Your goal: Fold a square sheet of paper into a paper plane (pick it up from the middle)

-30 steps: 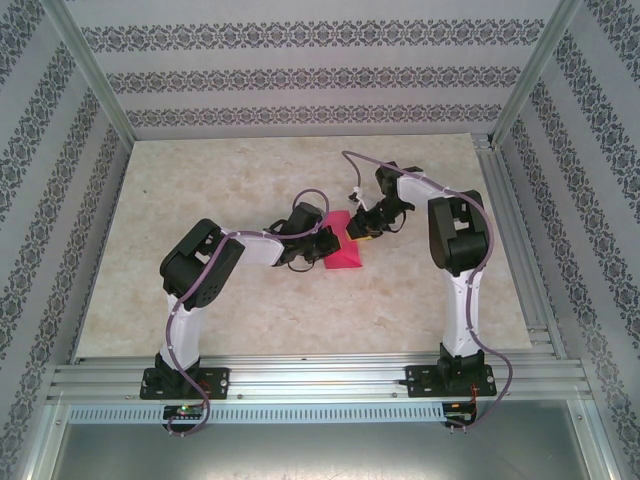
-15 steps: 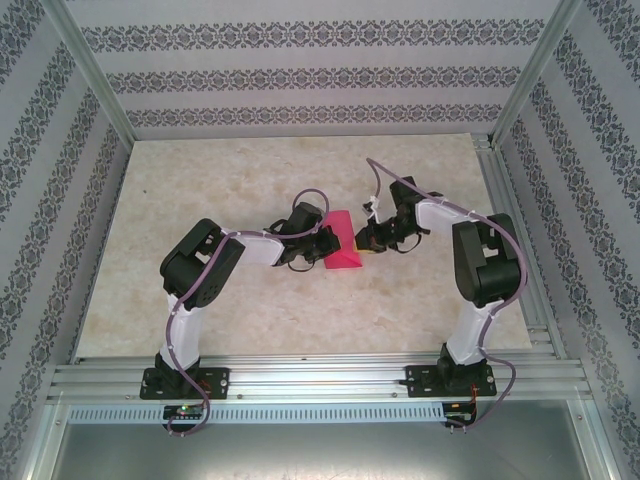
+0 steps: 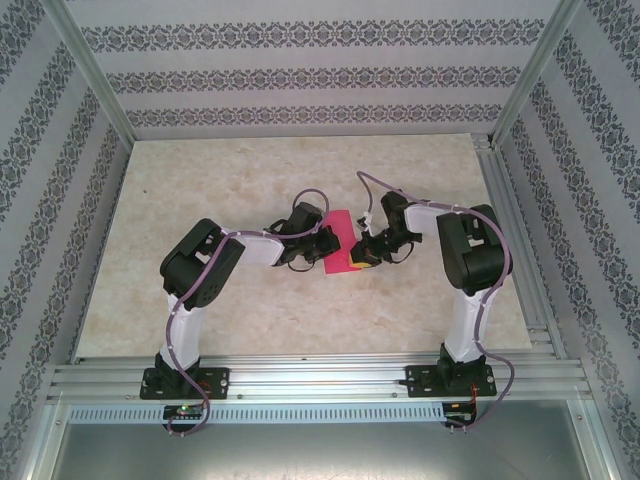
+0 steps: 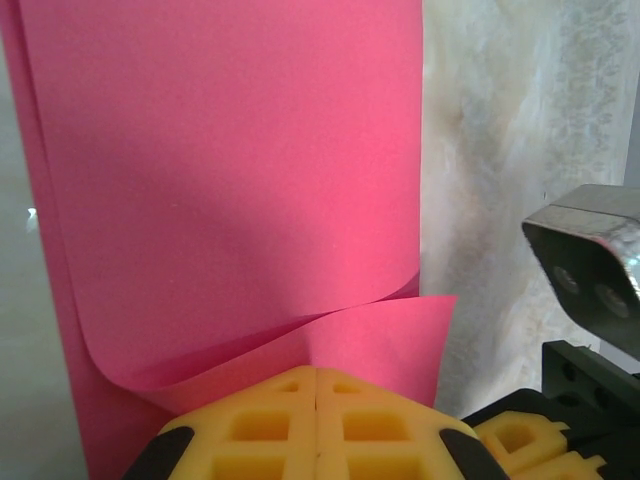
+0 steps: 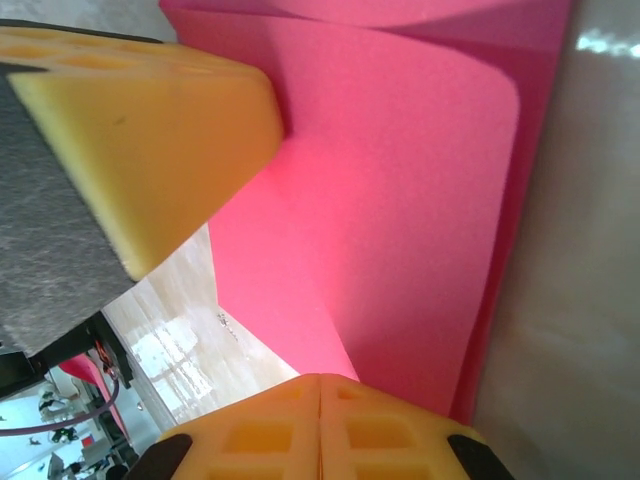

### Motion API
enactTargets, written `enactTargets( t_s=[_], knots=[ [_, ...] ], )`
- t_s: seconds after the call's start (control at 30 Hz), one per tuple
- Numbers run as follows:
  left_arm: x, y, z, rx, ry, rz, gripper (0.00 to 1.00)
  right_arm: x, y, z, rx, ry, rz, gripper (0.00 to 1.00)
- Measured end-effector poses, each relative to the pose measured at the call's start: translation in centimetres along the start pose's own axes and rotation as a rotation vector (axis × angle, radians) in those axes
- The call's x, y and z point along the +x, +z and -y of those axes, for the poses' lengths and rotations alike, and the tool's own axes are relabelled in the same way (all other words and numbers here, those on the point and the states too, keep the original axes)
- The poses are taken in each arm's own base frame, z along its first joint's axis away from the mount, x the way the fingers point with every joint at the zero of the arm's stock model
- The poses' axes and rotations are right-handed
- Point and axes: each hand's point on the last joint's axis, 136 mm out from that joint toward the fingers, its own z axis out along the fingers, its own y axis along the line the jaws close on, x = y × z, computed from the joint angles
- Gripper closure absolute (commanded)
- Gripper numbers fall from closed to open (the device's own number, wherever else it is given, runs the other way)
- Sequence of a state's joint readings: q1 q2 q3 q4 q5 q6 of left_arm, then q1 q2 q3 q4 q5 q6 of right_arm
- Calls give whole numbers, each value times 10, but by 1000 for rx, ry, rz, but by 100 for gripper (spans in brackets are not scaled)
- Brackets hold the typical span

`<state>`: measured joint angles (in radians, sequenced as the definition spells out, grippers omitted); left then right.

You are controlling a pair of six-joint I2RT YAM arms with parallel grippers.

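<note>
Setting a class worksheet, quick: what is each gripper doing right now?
Left gripper: closed, pressing down on the sheet of paper.
Right gripper: closed, pressing on the same sheet of paper.

right end effector (image 5: 320, 388): pads together on sheet of paper (image 5: 400, 200) | sheet: curled over

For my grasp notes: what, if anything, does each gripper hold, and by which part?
Neither holds anything; both press on the sheet of paper: left gripper at its curled edge, right gripper at the opposite edge.
</note>
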<state>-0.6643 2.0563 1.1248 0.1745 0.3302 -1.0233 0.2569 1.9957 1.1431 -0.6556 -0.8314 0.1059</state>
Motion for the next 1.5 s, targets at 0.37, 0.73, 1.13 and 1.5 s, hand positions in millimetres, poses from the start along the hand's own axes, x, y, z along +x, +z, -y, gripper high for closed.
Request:
enactTargets(
  t_s=[0.37, 0.73, 1.13, 1.5],
  knots=[
    [0, 0, 0, 0, 0, 0, 93, 4, -6, 5, 38, 21, -30, 89],
    [0, 0, 0, 0, 0, 0, 93, -3, -32, -23, 59, -74, 46, 88],
    [0, 0, 0, 0, 0, 0, 93, 2, -7, 10, 173, -49, -32, 88],
    [1, 0, 0, 0, 1, -1, 93, 3, -7, 18, 208, -46, -37, 88]
  ],
)
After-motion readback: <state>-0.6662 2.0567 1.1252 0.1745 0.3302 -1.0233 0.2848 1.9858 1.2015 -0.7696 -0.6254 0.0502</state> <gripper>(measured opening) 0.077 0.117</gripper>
